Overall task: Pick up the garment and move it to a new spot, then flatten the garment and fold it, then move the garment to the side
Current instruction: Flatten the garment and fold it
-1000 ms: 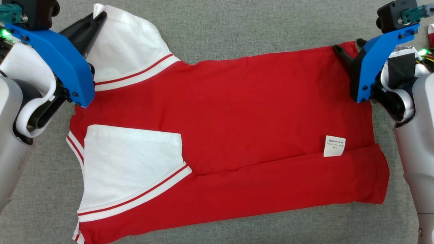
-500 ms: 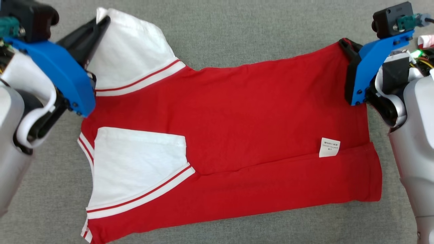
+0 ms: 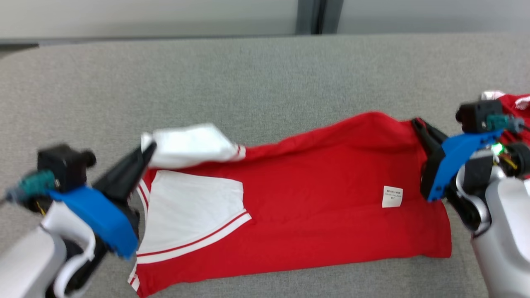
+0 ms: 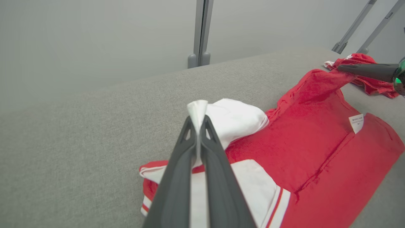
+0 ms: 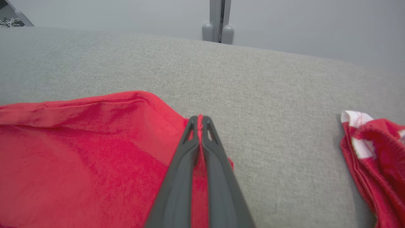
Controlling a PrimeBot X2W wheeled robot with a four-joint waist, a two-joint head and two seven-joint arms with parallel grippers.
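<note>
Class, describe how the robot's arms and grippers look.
The left gripper and right gripper each have two long, tapering dark fingers, a bright blue bracket, a black camera block with a teal connector, and a pale grey forearm. A green light glows on the right wrist.

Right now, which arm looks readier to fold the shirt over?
Probably the left. The left pincer is shut on the white sleeve, already raised over the red shirt; the right pincer grips the hem corner, out at the far edge.
</note>
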